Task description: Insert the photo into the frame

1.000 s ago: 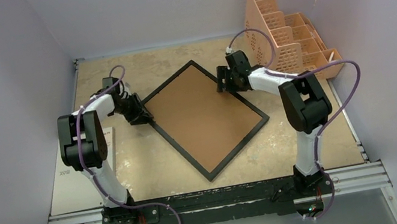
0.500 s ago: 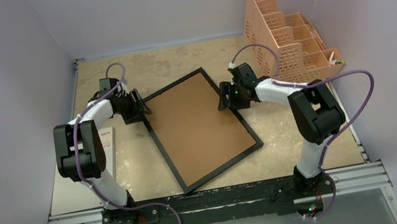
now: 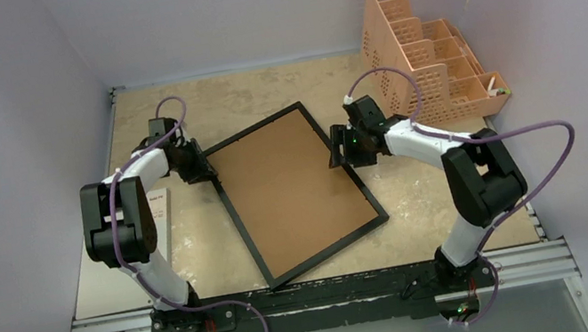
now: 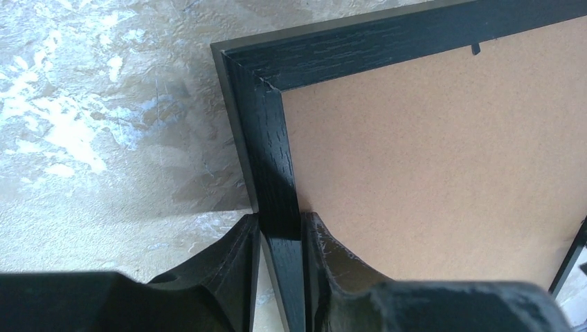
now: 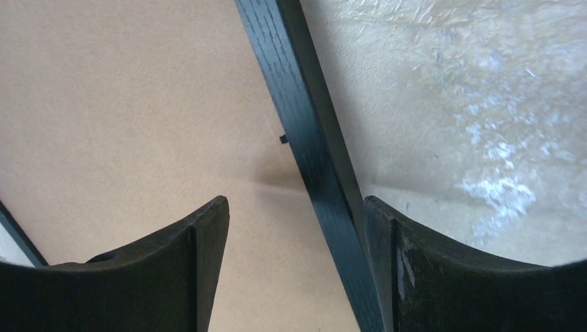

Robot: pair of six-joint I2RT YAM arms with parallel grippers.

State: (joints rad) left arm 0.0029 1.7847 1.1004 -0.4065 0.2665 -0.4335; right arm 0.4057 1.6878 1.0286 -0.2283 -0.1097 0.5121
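On the mottled beige tabletop (image 3: 260,90) (pale walls (image 3: 273,7) around), left gripper (image 4: 280,225) pinches the frame (image 3: 294,188); right gripper (image 5: 294,207) straddles it, spread.

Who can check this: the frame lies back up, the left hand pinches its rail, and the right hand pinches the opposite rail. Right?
No: the right hand is open, straddling the frame rail without pinching, as the right wrist view shows. The rest holds.

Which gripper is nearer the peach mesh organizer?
Right. The right gripper straddles the frame's rail nearest the peach mesh organizer; the left gripper clamps the opposite rail, farther away.
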